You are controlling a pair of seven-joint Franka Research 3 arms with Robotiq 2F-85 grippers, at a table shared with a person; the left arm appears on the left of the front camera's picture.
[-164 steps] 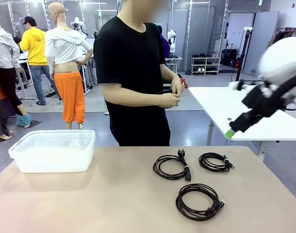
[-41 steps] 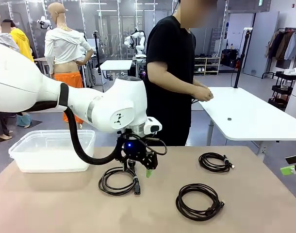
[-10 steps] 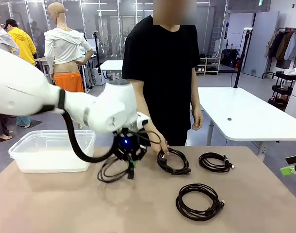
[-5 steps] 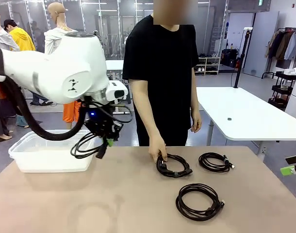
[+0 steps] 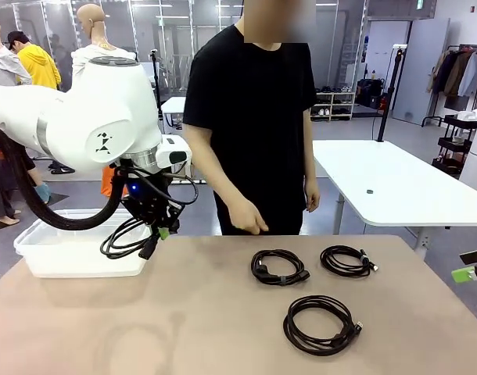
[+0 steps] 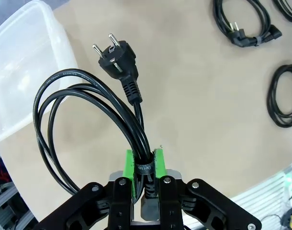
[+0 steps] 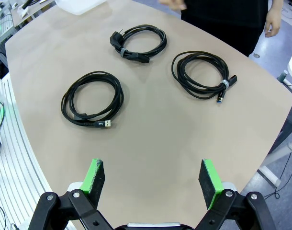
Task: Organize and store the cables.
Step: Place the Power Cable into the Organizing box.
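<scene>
I've carried a cable coil [image 6: 134, 132], clamped in my left gripper [image 6: 144, 158], to the bin [image 5: 66, 262] at the table's [image 5: 223, 328] far-left corner; drop next, right gripper [image 7: 151, 168] wide.

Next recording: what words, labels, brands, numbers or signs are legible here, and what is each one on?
Nothing reads clearly enough to quote.
Pale print along the held cable: too small to read.
Lettering on the strap clamped in the left gripper: blurred.
Dark mark on the left arm: a logo symbol, no letters.
The green sign near the ceiling: too small to read.
</scene>
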